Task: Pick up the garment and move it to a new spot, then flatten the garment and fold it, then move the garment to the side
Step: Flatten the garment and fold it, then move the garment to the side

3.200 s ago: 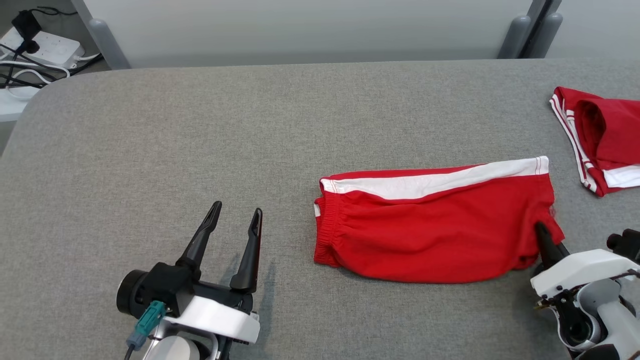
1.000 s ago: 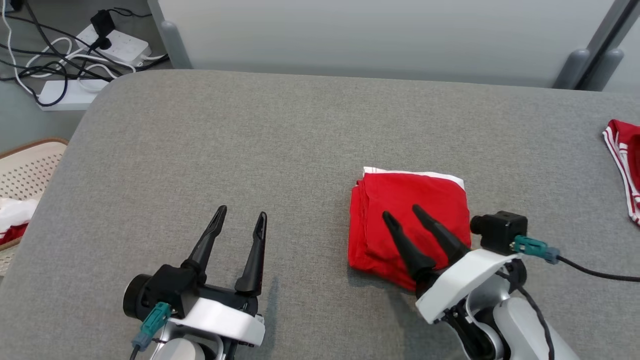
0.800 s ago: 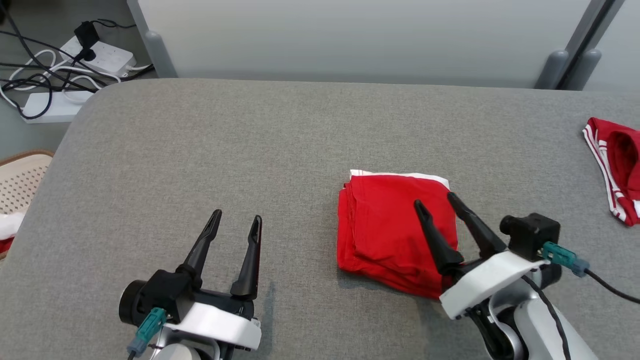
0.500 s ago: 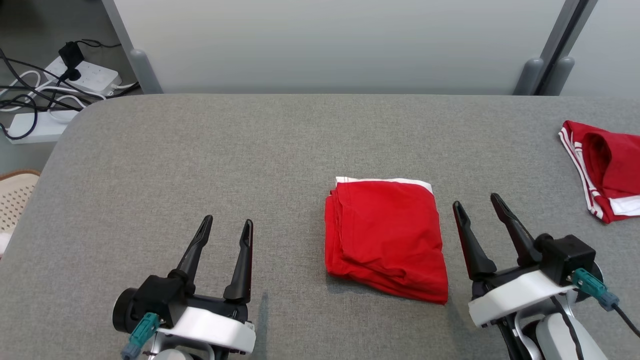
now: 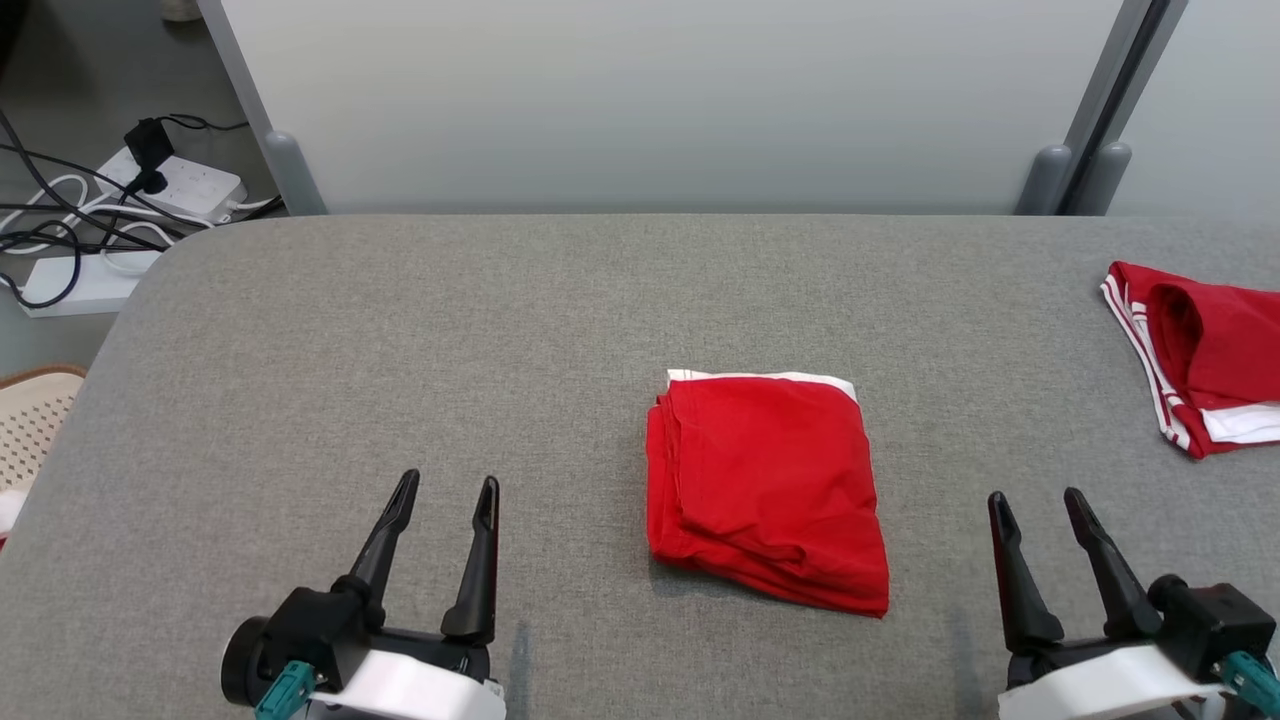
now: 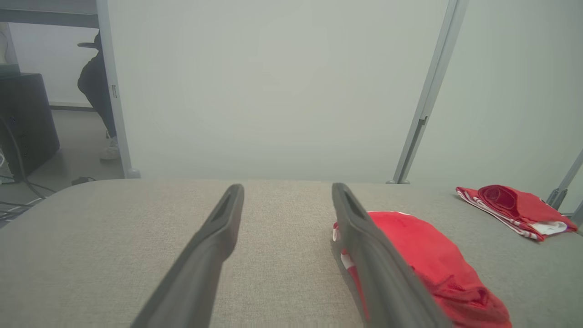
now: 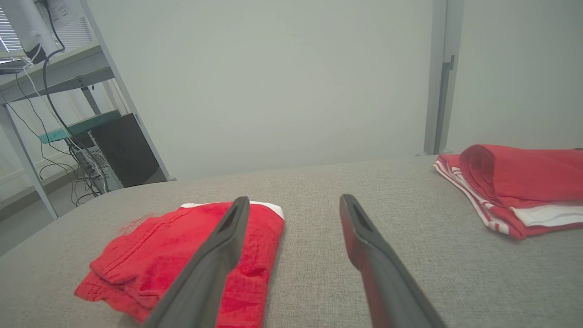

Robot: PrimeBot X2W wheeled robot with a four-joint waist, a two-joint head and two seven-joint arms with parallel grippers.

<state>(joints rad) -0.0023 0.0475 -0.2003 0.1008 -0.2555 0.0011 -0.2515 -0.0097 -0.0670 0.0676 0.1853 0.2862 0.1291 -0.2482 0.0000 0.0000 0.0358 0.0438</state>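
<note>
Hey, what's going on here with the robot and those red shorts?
A two-armed robot is folding clothes on a grey table. The red shorts lie folded in the middle, untouched. The left gripper and right gripper sit open and empty on either side. Another red garment lies at the right edge. Moving the shorts aside is not yet done.

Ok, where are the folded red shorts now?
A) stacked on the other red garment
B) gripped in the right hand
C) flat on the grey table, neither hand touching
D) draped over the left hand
C: the folded red shorts lie flat on the grey table, left hand and right hand open, apart from them.
</note>
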